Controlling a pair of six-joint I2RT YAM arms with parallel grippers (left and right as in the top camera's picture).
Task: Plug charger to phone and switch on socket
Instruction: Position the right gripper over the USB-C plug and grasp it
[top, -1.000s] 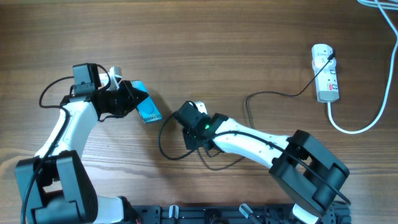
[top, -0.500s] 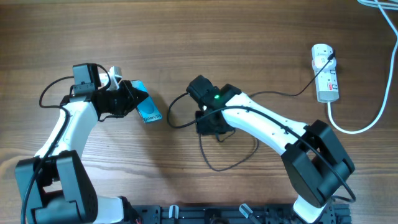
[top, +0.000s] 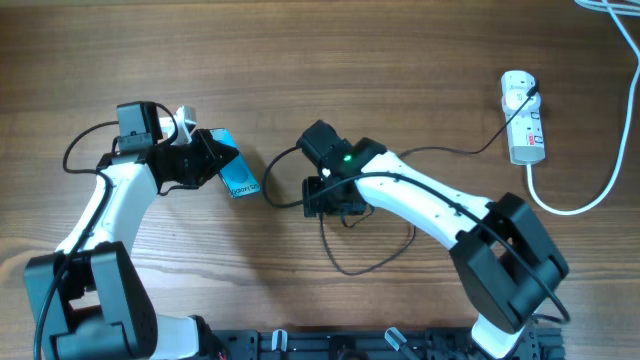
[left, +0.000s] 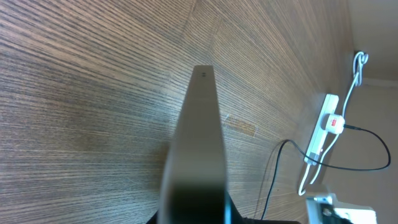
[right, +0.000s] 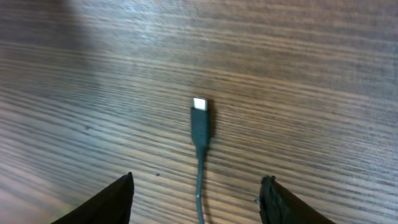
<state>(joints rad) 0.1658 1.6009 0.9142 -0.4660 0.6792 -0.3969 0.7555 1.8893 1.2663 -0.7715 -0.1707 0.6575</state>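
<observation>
My left gripper (top: 212, 160) is shut on the phone (top: 238, 176), whose turquoise screen shows left of centre in the overhead view. The left wrist view has the phone (left: 199, 137) edge-on, sticking out from between the jaws. My right gripper (right: 198, 180) stands open just above the wood. The charger's black connector (right: 199, 121) lies flat on the table between its fingers (right: 118, 199), touching neither. The charger cable (top: 440, 151) runs from there to the white socket (top: 523, 120) at the far right, where its black plug sits. The socket (left: 323, 127) also shows small in the left wrist view.
A thick white lead (top: 590, 200) curves from the socket down and round to the table's right edge. Slack black cable loops on the wood (top: 350, 262) under my right arm. Bare wooden table (top: 300, 60) fills the far side.
My right arm moved away from the front edge, then its gripper opened above the charger's connector, which lies on the table. The left arm and phone have not moved.
</observation>
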